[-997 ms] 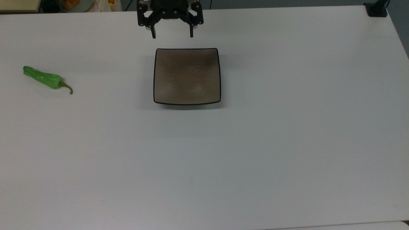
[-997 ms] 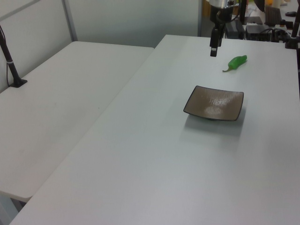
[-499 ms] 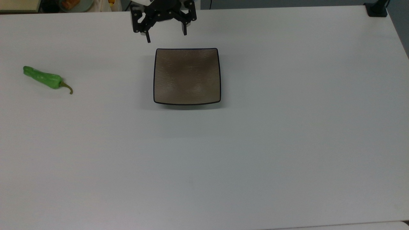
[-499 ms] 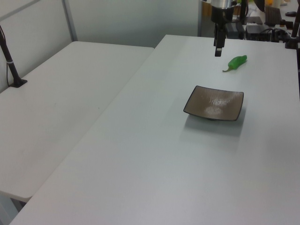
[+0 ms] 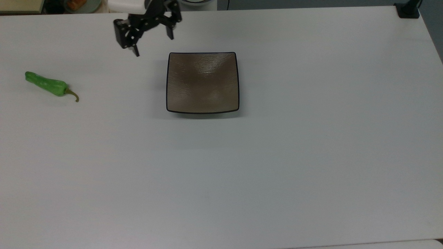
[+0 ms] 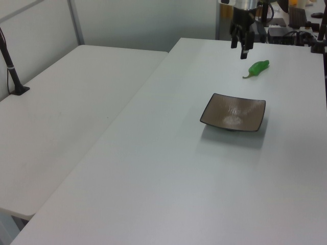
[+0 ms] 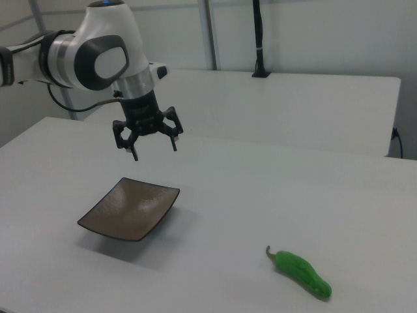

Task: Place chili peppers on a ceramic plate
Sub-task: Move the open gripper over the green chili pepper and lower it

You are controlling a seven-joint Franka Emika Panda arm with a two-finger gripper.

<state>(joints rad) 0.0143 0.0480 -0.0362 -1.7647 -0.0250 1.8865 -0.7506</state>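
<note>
The white surface (image 5: pixel 277 155) carries little besides the two task things, and nothing lies between the gripper (image 5: pixel 152 43) and either of them. A second pale table (image 6: pixel 76 112) stands alongside at the left view's left, with a dark post (image 6: pixel 10 66) clamped near its far edge; the right view shows a similar black post (image 7: pixel 258 39) rising from the table behind. Some clutter (image 5: pixel 74 4) sits past the surface's far edge at the top view's upper left, cut off by the frame and too small to identify.

The gripper hangs above the surface with its two fingers spread wide and nothing between them. The arm's white body (image 7: pixel 98 55) shows best in the right view; in the top view it is cropped at the upper edge.

The ceramic plate (image 5: pixel 202 82) sits just beside the gripper, toward the top view's lower right, bare and flat on the surface. The chili pepper (image 5: pixel 46 84) lies well apart from the gripper, toward the top view's left, its curved stem (image 5: pixel 73 95) pointing toward the plate side. In the left view the pepper (image 6: pixel 258 68) lies just beyond the gripper (image 6: pixel 241 47), slightly to the left view's right.
</note>
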